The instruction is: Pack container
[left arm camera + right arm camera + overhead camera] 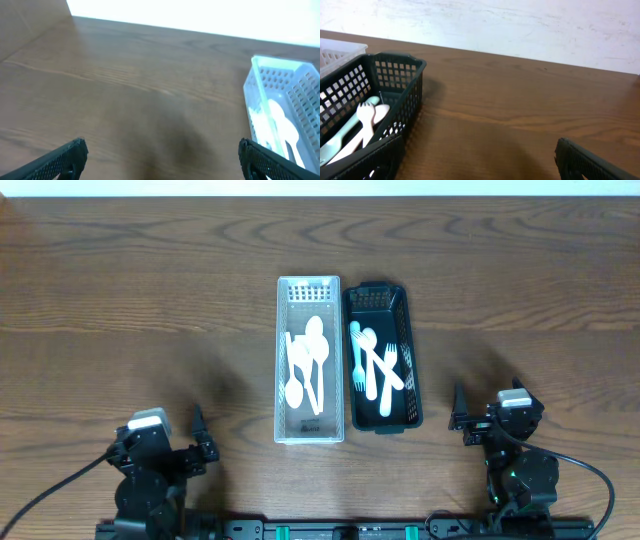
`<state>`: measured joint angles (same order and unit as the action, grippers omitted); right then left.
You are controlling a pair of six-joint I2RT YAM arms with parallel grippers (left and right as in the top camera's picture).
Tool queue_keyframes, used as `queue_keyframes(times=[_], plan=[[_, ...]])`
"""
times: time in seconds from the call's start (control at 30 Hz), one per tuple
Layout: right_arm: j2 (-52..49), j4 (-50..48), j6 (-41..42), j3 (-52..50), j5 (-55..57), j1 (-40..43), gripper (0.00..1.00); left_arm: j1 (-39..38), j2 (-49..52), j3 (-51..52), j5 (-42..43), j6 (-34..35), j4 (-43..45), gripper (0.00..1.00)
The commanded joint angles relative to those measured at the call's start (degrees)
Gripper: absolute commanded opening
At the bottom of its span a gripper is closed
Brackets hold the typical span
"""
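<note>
A white slotted container (280, 360) stands mid-table holding white spoons (308, 365). Touching its right side is a black mesh container (413, 360) with white and pale blue forks and spoons (375, 370). My left gripper (202, 436) moves open above the table near the front left, well clear of both. In the left wrist view its gripper (162, 160) spans bare wood, with the white container (260, 80) at the right. My right gripper (462, 418) is open at the front right. In the right wrist view that gripper (480, 160) holds nothing, and the black container (400, 67) with a fork (365, 112) lies to its left.
Brown wooden tabletop (140, 300) stretches around both containers. A pale wall (520, 25) runs along the far edge. The arm bases and a black rail (340, 530) sit at the front edge.
</note>
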<state>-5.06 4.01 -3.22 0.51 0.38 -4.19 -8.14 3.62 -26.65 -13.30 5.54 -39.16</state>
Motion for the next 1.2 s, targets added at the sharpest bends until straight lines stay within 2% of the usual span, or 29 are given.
queue_keyframes(times=[0.0, 0.2, 0.3, 0.37, 0.47, 0.73, 1.17], plan=[[0.57, 0.17, -0.70, -0.20, -0.39, -0.37, 0.99, 0.92, -3.37, 6.38, 0.85, -0.59, 5.79, 0.98], [0.57, 0.17, -0.68, -0.20, -0.39, -0.37, 0.99, 0.90, -3.50, 15.21, 1.33, -1.29, 25.20, 0.98], [0.57, 0.17, -0.68, -0.20, -0.39, -0.37, 0.99, 0.90, -3.50, 20.09, 5.79, -7.48, 35.28, 0.98], [0.57, 0.17, -0.70, -0.20, -0.39, -0.37, 0.99, 0.92, -3.50, 22.88, 8.48, -10.64, 39.87, 0.98], [0.57, 0.17, -0.68, -0.20, -0.39, -0.37, 0.99, 0.90, -3.50, 25.79, 9.38, -11.10, 43.23, 0.98], [0.57, 0.17, -0.68, -0.20, -0.39, -0.37, 0.99, 0.90, -3.50, 26.43, 15.78, -10.91, 35.06, 0.98], [0.57, 0.17, -0.68, -0.20, -0.39, -0.37, 0.99, 0.90, -3.50, 26.43, 17.20, -10.84, 35.30, 0.98]])
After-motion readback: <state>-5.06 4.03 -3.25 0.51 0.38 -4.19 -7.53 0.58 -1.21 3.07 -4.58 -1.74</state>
